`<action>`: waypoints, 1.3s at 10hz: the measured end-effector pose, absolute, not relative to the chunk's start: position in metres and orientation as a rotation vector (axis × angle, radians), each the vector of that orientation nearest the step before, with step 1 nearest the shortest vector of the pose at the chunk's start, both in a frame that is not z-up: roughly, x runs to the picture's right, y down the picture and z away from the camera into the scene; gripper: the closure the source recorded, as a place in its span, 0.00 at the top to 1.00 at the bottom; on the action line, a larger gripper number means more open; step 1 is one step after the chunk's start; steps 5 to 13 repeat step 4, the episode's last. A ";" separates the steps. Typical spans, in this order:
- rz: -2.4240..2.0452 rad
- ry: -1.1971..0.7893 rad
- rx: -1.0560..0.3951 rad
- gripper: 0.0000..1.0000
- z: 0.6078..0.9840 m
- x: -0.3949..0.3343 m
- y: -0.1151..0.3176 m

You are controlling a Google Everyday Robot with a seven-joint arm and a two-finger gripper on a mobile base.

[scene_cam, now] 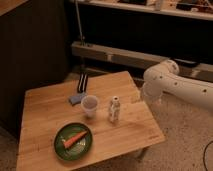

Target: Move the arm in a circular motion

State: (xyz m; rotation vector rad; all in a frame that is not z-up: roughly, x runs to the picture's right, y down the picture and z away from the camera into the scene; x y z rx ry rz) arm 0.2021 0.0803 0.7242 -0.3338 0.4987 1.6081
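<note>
The white arm (pixel 180 87) of thick rounded segments reaches in from the right, bends at a bulbous joint (pixel 167 69) and points down-left. The gripper (pixel 149 95) is at its pale end, just beyond the wooden table's (pixel 45 107) right edge, level with the small bottle. It holds nothing that I can see.
On the table are a green plate (pixel 60 150) with a carrot (pixel 73 140), a white cup (pixel 89 105), a small white bottle (pixel 115 109), a blue cloth (pixel 76 99) and a dark striped object (pixel 82 83). A thin dark pole (pixel 79 30) and a grey rail (pixel 115 56) stand behind.
</note>
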 end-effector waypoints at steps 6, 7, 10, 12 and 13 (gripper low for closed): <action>1.491 0.884 -0.315 0.80 0.630 0.180 0.142; 1.491 0.884 -0.315 0.80 0.630 0.180 0.142; 1.491 0.884 -0.315 0.80 0.630 0.180 0.142; 1.491 0.884 -0.315 0.80 0.630 0.180 0.142; 1.491 0.884 -0.315 0.80 0.630 0.180 0.142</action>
